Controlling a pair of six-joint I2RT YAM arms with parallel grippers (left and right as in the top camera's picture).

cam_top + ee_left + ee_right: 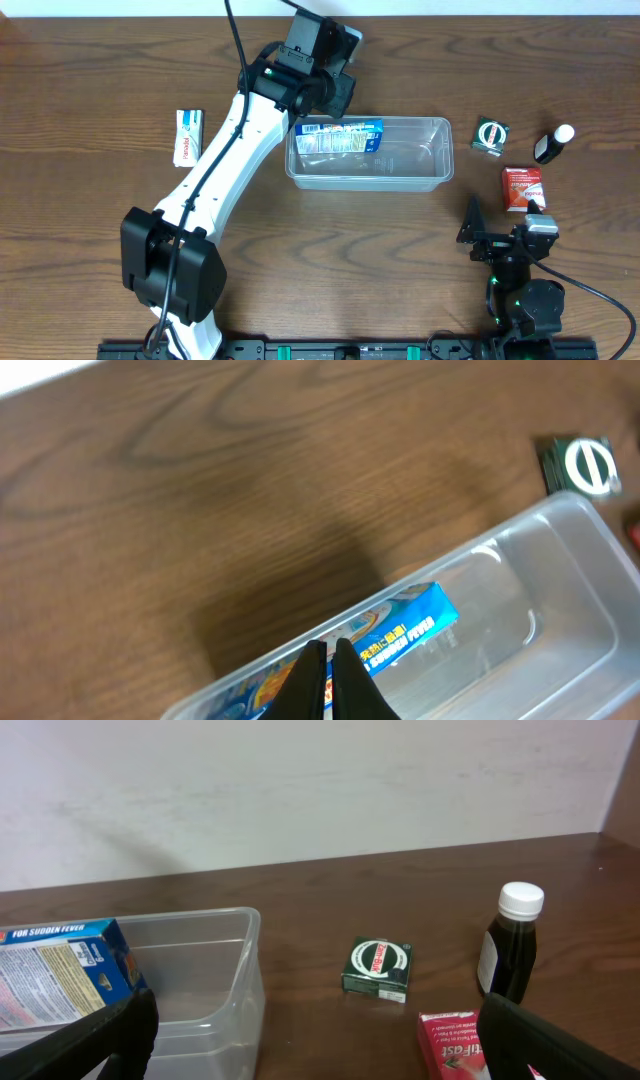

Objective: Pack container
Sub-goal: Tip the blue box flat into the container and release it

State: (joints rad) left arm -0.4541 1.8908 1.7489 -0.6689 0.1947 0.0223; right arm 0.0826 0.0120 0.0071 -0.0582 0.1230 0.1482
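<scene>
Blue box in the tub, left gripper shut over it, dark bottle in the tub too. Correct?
Not the bottle. The overhead view shows the dark bottle standing on the table right of the tub, beyond the green box. The rest holds: the blue box is in the tub and the left gripper is shut over it.

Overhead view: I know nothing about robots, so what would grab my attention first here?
The big white left arm reaches across the wooden table to a clear container at the centre, where a bright blue box sits inside and the left tool hangs shut over it. To the right of the container, a green box, a dark bottle and a red box sit loose on the table.
</scene>
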